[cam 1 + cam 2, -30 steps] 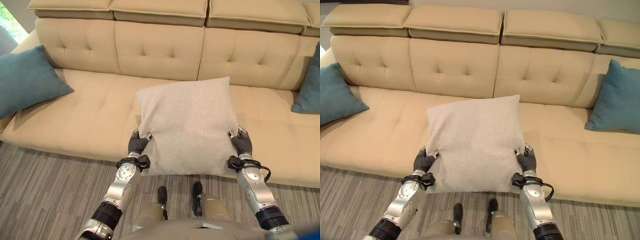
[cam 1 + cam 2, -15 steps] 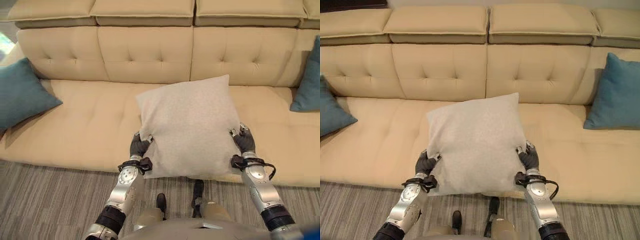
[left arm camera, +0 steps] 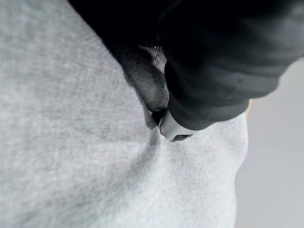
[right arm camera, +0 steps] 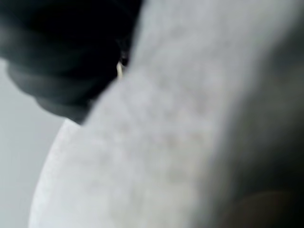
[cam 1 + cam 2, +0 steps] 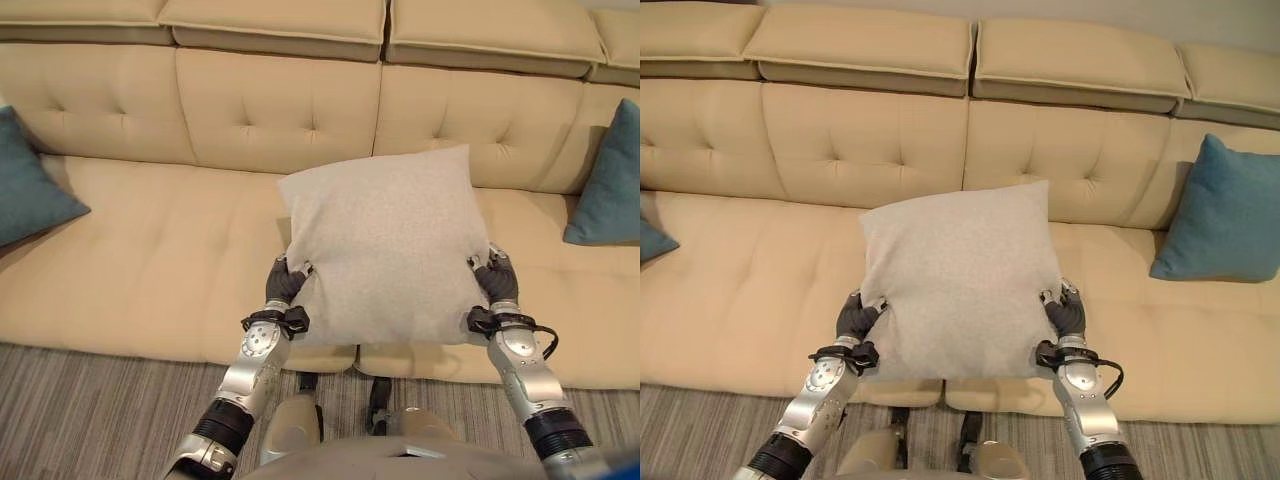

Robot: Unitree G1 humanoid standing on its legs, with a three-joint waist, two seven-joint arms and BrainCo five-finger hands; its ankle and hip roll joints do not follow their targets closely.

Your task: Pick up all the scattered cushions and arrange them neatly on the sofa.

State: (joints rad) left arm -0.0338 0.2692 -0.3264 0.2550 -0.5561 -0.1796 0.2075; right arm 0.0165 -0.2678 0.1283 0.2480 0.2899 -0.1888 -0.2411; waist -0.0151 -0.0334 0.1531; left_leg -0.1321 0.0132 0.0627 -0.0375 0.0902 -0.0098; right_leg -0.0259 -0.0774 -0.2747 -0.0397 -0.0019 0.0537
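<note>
Holding now: the left hand (image 5: 283,283) grips the lower left side of the grey cushion (image 5: 385,240), with its fingers curled into the fabric; the left wrist view shows the cloth pinched and wrinkled at one fingertip.
Right hand: the right hand (image 5: 496,283) grips the lower right side of the same cushion in the same way, fingers closed on the edge.
Cushion place: it is held tilted well back in the air between the two hands, in front of the middle of the sofa (image 5: 150,250), its top edge reaching the backrest in the head views; I cannot tell if it touches the seat.
Other cushions: one teal cushion (image 5: 25,195) lies at the left end of the seat, and a second teal cushion (image 5: 1220,215) leans on the backrest at the right end.
Step in hand: I judge it is the carrying of the grey cushion toward the sofa, just before placing.
Next move calls for: both arms should go forward together and keep the cushion level, set its lower edge on the seat, lean it on the backrest between the teal ones, then open both hands.
</note>
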